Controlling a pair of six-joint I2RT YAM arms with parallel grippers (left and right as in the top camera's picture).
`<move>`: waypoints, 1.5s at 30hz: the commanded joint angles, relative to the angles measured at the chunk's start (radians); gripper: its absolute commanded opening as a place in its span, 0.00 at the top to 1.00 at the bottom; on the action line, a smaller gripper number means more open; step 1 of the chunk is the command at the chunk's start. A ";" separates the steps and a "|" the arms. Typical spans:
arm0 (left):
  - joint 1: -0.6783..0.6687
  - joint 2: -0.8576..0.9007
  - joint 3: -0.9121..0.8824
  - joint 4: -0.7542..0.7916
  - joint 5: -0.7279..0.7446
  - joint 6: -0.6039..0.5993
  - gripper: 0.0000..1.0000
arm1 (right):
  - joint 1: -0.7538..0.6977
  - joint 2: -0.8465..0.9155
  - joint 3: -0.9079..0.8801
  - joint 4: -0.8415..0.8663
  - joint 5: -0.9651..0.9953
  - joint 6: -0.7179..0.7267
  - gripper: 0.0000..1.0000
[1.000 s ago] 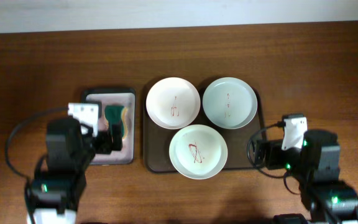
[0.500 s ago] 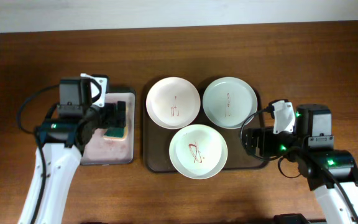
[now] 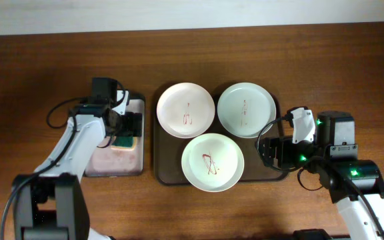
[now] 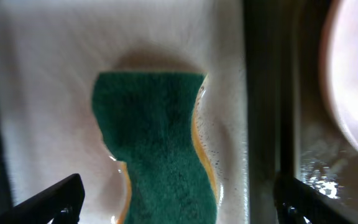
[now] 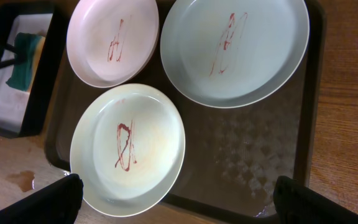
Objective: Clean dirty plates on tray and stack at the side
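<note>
The dark brown tray sits at the middle of the wooden tabletop and carries all three dirty plates, each with thin reddish streaks at its centre: the far left plate, the far right plate and the near plate, which sits between and in front of the other two. In the right wrist view the far rims of both far plates and the tray's far edge are cut off by the top of the frame. Just left of the tray lies a smaller tray with a pale inside, holding a green and yellow sponge. From overhead the left arm covers most of the sponge. In the left wrist view its near end runs out of frame, and a plate at the right edge is only a bright blur. The left fingers show only as dark tips in the lower corners, set wide apart on either side of the sponge without touching it. The right fingers are likewise wide apart with nothing between them, hanging by the tray's near right corner. From overhead they are hard to tell from the dark tray.
</note>
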 commanded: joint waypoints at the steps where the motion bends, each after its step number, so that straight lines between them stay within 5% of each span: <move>1: -0.005 0.067 0.017 -0.002 -0.013 -0.006 0.16 | 0.006 0.000 0.023 0.003 -0.010 0.011 0.01; 6: -0.005 0.127 0.016 -0.010 -0.012 -0.006 0.39 | 0.006 0.000 0.023 0.003 -0.010 0.011 0.01; 10: -0.005 0.142 0.015 -0.010 -0.012 -0.006 0.87 | 0.006 0.000 0.023 0.003 -0.009 0.011 0.01; 12: -0.005 0.142 0.015 -0.014 -0.012 -0.006 1.00 | 0.006 0.000 0.023 0.003 -0.009 0.011 0.01; 20: -0.005 0.082 0.080 -0.117 -0.010 -0.007 1.00 | 0.007 0.022 0.023 0.003 -0.010 0.010 0.02; 37: -0.005 0.014 0.098 -0.293 0.136 -0.074 1.00 | 0.153 0.576 0.022 0.057 -0.032 0.011 0.46; 45: -0.005 0.014 0.098 -0.304 0.138 -0.074 1.00 | 0.153 0.726 0.022 0.120 -0.084 0.011 0.75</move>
